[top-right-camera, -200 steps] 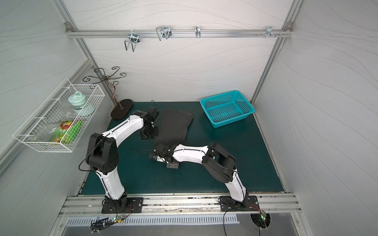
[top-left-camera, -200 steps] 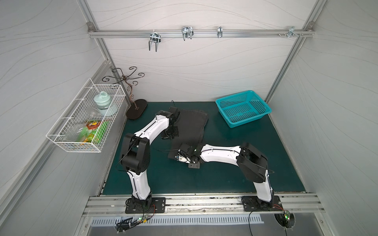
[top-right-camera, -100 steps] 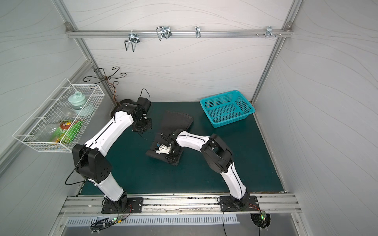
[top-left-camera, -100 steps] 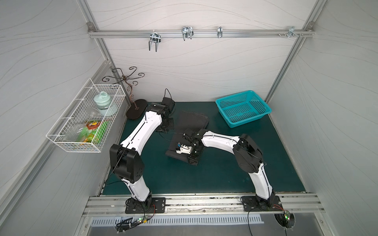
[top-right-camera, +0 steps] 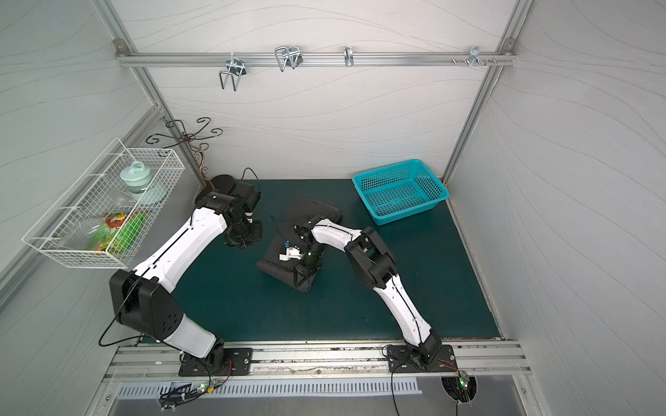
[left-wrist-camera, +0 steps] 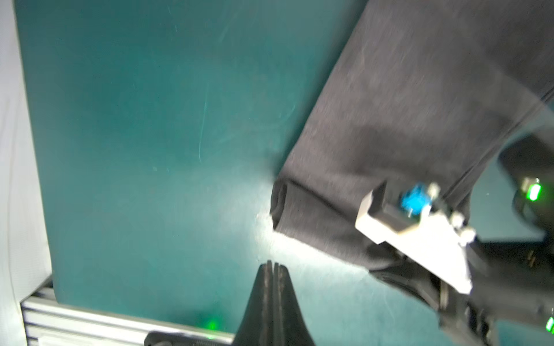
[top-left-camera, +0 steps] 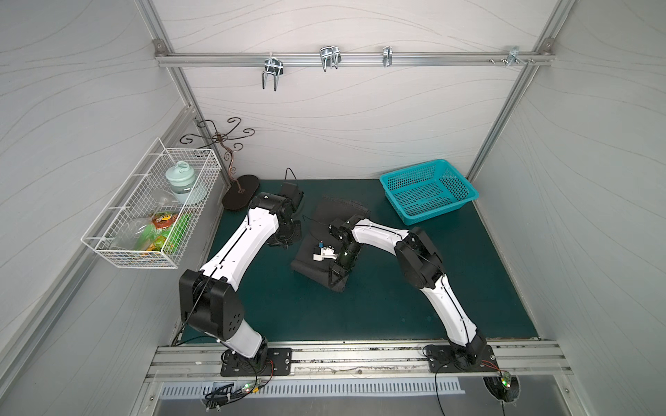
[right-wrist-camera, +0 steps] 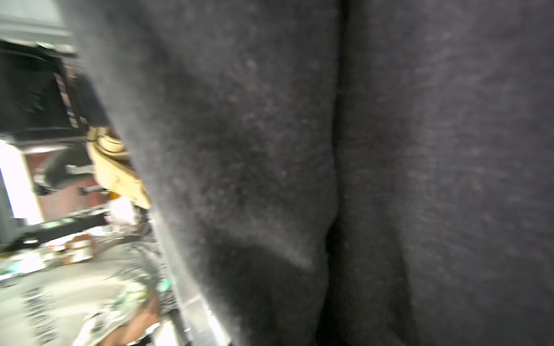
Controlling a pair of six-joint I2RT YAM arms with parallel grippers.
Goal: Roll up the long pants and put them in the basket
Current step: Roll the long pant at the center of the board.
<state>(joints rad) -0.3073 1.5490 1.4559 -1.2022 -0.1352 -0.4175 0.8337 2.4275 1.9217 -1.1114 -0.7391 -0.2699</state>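
Wire basket (top-left-camera: 129, 257) on wall, well L of L claw (left-wrist-camera: 272, 265). L claw: tips pressed together, nothing btwn them, over bare green bench (top-left-camera: 396, 306), apart from the cloth. Long pants (top-left-camera: 310, 263) lie just R of it, mid-bench, folded into a thick dark slab, folded edge nearest the L claw. R claw (top-left-camera: 337, 279) sits on the pants' near R edge, tips down in the cloth. Can't tell if it's pinching, as its wrist view is all grey fabric. Teal basket (top-left-camera: 438, 211) well beyond R claw, far R corner.
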